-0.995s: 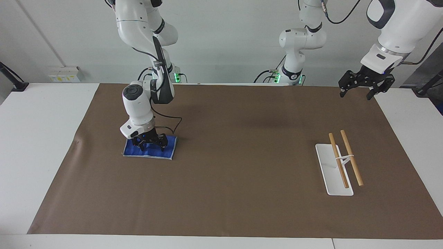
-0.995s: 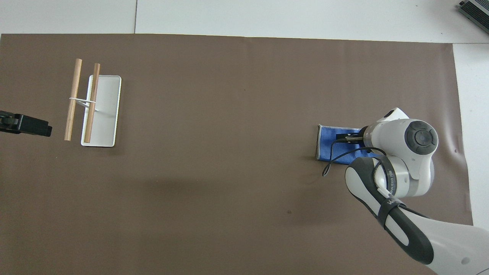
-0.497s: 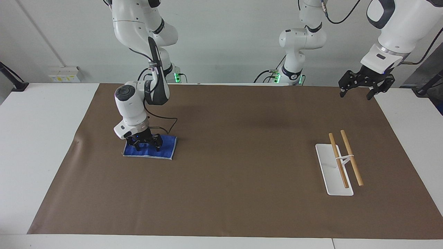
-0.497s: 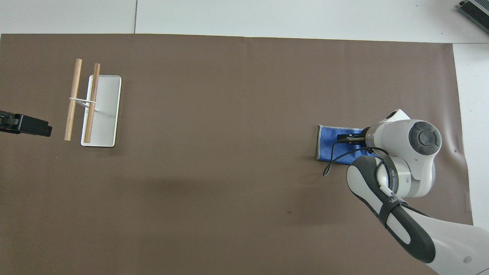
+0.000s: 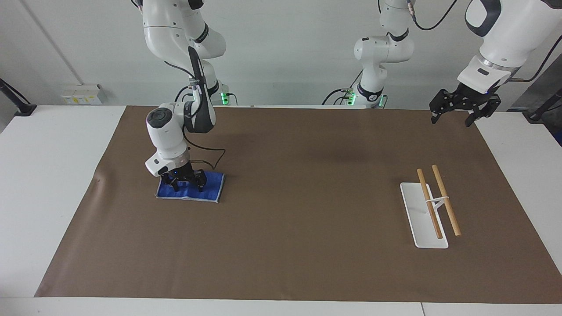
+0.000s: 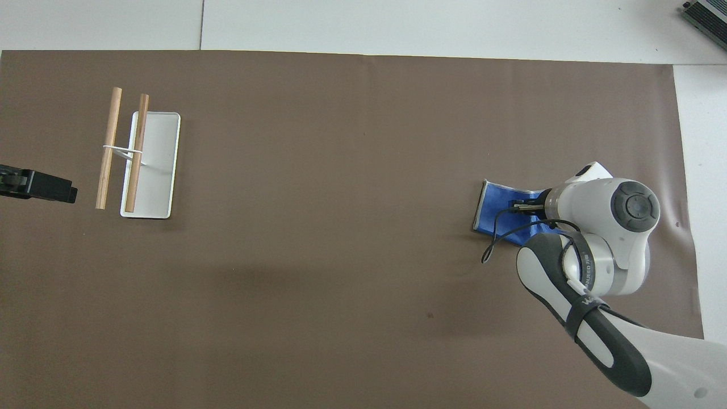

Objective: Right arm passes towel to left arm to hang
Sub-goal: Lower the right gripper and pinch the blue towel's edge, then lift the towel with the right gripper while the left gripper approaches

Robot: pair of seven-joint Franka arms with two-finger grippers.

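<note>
The blue towel [image 5: 210, 186] [image 6: 495, 211] lies on the brown mat toward the right arm's end of the table. My right gripper [image 5: 183, 184] [image 6: 521, 203] is down on it, fingers pinched into the cloth, which has rucked up and skewed under them. The right arm's wrist hides much of the towel in the overhead view. My left gripper [image 5: 451, 119] [image 6: 57, 192] hangs open and empty, high over the mat's edge at the left arm's end, where the arm waits.
A white flat-based rack [image 5: 414, 206] [image 6: 162, 170] with two wooden bars [image 5: 445, 199] stands toward the left arm's end. A black cable [image 6: 489, 245] loops from the right wrist beside the towel. The brown mat [image 5: 307, 210] covers most of the white table.
The right gripper's fingers have closed in on the towel, bunching it and pulling its free edge askew. The left arm has not moved.
</note>
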